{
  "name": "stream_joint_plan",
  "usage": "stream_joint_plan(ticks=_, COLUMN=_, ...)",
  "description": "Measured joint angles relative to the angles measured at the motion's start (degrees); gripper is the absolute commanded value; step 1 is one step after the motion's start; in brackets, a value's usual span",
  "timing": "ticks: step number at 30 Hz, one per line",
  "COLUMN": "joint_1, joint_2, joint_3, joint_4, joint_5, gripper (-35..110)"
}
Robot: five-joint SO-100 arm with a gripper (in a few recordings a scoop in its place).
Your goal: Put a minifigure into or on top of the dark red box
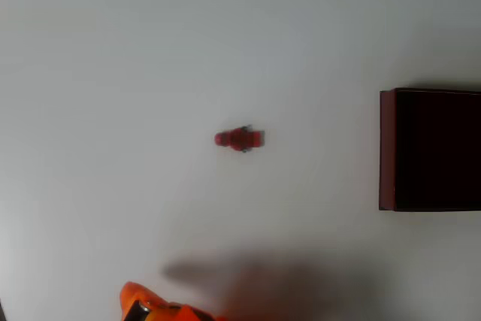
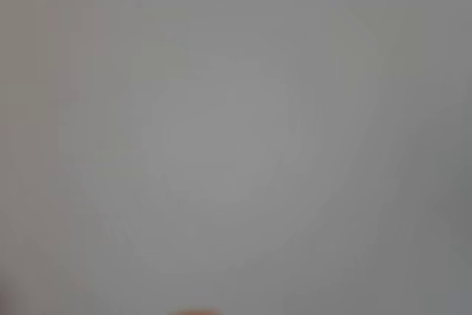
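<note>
Minifigure (image 1: 239,139), red and blocky, is laid flat on the smooth white bench (image 1: 113,73), well apart from the rectangular dark red box (image 1: 387,148); the orange gripper's (image 1: 143,306) state cannot be told.

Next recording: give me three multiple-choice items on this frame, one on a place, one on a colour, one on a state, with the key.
1. In the overhead view, where is the dark red box?
A. right edge
B. top left corner
C. centre

2. What colour is the minifigure?
A. blue
B. red
C. yellow

3. How is the minifigure placed?
A. inside the box
B. held by the gripper
C. lying alone on the table

Key: 1 A, the box is cut off by the right edge. 2 B, it is all red. 3 C, it lies on bare table, apart from the box and the orange gripper at the bottom edge.
</note>
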Motion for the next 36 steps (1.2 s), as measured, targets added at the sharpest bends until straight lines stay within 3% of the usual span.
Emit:
stream_joint_plan(ticks=25, joint_1=0.0, joint_2=0.0, joint_3=0.0, joint_4=0.0, joint_5=0.2, gripper=3)
stream_joint_plan(ticks=30, joint_1=0.1, joint_2=-0.1, joint_3=0.1, joint_4=0.2, joint_5=5.5, gripper=9)
stream_joint_plan(ticks=36, joint_1=8.8, joint_2=-0.2, joint_3=0.1, joint_4=0.2, joint_5=8.3, gripper=9)
